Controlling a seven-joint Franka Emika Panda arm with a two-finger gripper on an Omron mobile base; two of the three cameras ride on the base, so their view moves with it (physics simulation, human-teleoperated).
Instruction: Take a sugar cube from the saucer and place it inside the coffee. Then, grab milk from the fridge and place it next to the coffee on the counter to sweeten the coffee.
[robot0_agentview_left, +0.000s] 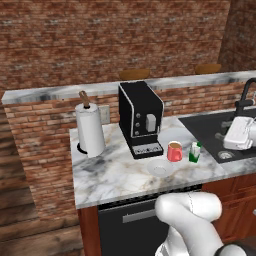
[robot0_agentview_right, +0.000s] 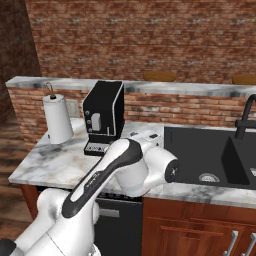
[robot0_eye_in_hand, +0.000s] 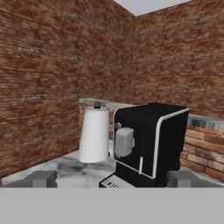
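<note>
One red mug of coffee (robot0_agentview_left: 174, 151) stands on the marble counter (robot0_agentview_left: 115, 175), just right of the black coffee machine (robot0_agentview_left: 140, 119) and just beyond the white saucer (robot0_agentview_left: 160, 168). In the left base view the saucer looks bare; the sugar cube is too small to make out there, but the brown coffee inside the mug can be seen from this angle. The milk (robot0_agentview_left: 195, 152), a white carton with a green top, stands just beside the mug on its right, between it and the black sink (robot0_agentview_left: 220, 131); whether the two touch is hard to tell.

In the right base view the arm's elbow covers the stretch of counter where mug, saucer and carton stand, so only the coffee machine (robot0_agentview_right: 104, 118), the paper towel roll (robot0_agentview_right: 58, 119) and the sink (robot0_agentview_right: 210, 155) show around it.

The gripper (robot0_eye_in_hand: 112, 178) appears in the hand view, its two grey finger tips (robot0_eye_in_hand: 42, 178) set wide apart at the bottom with nothing between them, cut off by the lower edge. It faces the coffee machine (robot0_eye_in_hand: 148, 144) from close, with the towel roll (robot0_eye_in_hand: 94, 135) to its left against the brick wall. In the left base view a white part of the hand (robot0_agentview_left: 238, 134) hangs over the sink at the right edge, partly cut off, its fingers hidden.
</note>
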